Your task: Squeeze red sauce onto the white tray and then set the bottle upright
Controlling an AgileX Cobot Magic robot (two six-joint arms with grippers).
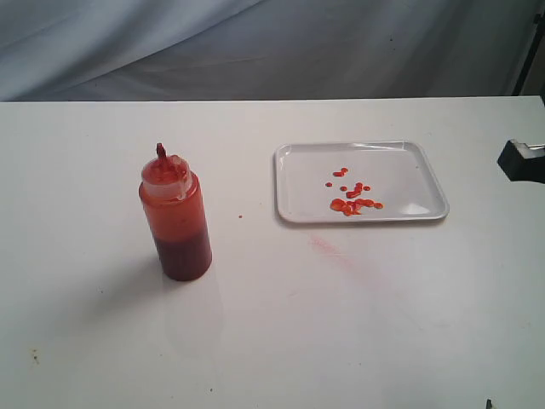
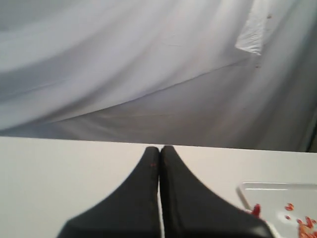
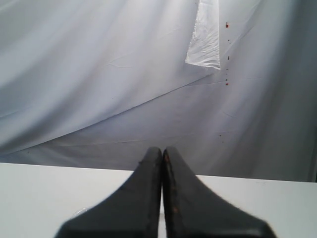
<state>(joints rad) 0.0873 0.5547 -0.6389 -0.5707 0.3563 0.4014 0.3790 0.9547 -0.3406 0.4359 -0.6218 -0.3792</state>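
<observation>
Only the exterior view has the whole bottle: it's standing upright on the table, near-left, nothing touching it. A faint pink smear sits right of it, then the white tray behind the smear, with red sauce blobs on it. The left wrist view catches a tray corner beside the left gripper; the right wrist view catches a bit of its rim. That one and the right gripper are both pressed shut, empty, pointing level at the grey cloth, well clear of the bottle.

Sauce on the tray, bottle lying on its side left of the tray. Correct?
No. The bottle stands upright, not on its side; the exterior view shows it. The rest holds: red sauce is on the white tray, with the bottle left of it.
</observation>
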